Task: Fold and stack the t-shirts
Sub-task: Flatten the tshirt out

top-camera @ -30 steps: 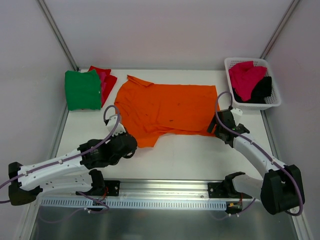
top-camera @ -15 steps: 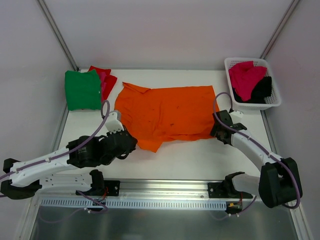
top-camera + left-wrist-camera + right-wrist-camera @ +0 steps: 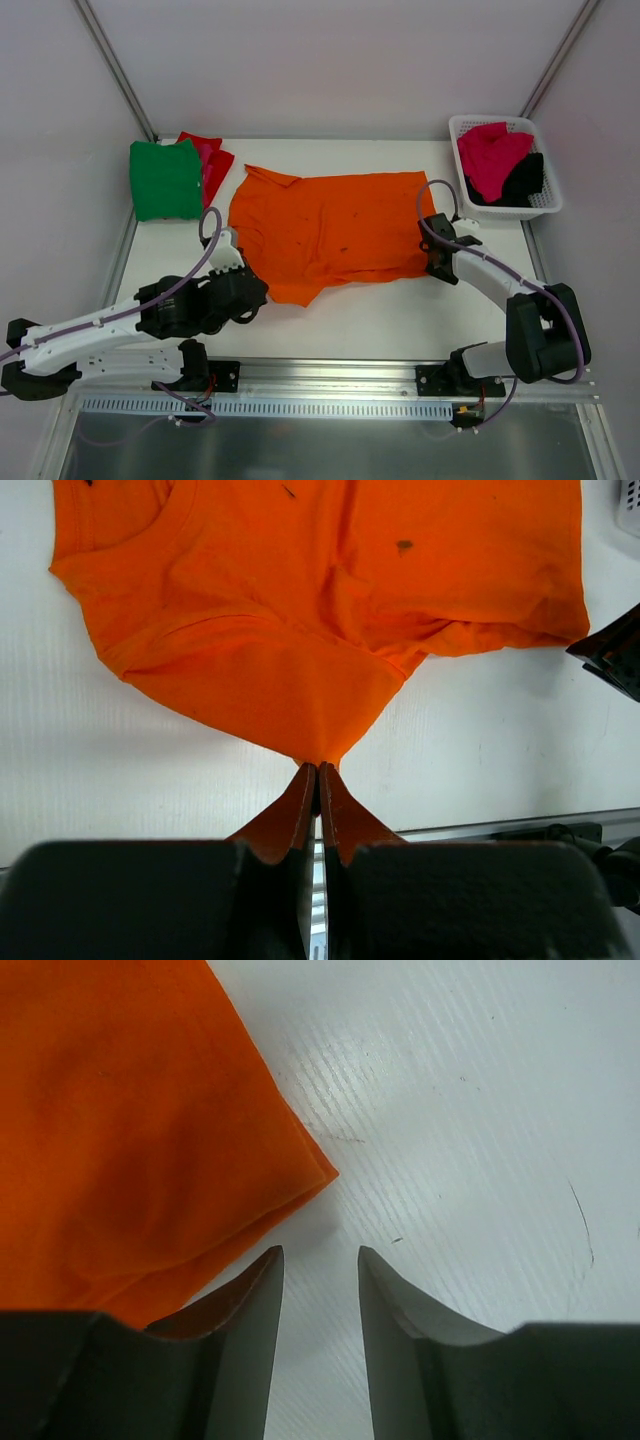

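Tabletop [image 3: 380, 310] held an orange tee [image 3: 330, 225], spread flat.
Left claw [image 3: 318, 769] clamped its near edge; right claw [image 3: 320, 1253] gaped beside it.

Bare table [image 3: 400, 310] front centre; basket [image 3: 548, 208] blocks far-right corner, green t-shirt [image 3: 165, 180] far-left.

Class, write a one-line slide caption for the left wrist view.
Left gripper shut on a corner of the orange t-shirt spread on the table.

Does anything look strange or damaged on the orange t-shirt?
Yes. The orange t-shirt has small dark spots near its middle, stains or holes, I cannot tell. It lies rumpled, one corner pinched in the left gripper.
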### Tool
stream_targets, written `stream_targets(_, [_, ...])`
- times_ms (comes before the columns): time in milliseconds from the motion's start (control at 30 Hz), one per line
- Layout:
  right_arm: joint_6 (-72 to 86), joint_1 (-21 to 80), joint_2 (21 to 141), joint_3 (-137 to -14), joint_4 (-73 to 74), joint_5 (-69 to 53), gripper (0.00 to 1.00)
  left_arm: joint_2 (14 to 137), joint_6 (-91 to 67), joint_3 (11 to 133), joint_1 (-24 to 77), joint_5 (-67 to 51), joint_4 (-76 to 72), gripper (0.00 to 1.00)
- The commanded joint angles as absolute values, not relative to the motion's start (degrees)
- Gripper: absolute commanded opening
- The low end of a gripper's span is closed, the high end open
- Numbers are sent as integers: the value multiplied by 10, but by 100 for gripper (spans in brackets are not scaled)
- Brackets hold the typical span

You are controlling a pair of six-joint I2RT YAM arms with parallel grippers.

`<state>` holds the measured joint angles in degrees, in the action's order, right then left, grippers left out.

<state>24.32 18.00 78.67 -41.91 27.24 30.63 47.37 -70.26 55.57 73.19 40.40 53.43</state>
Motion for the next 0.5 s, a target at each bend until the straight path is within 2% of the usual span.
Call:
stream_targets(0, [256,177,789,-444,272,321,40,455,-719,545,737,425,548,0])
stream_targets(467, [257,142,827,-457,272,330,42,445,-728,533,737,428,555,0])
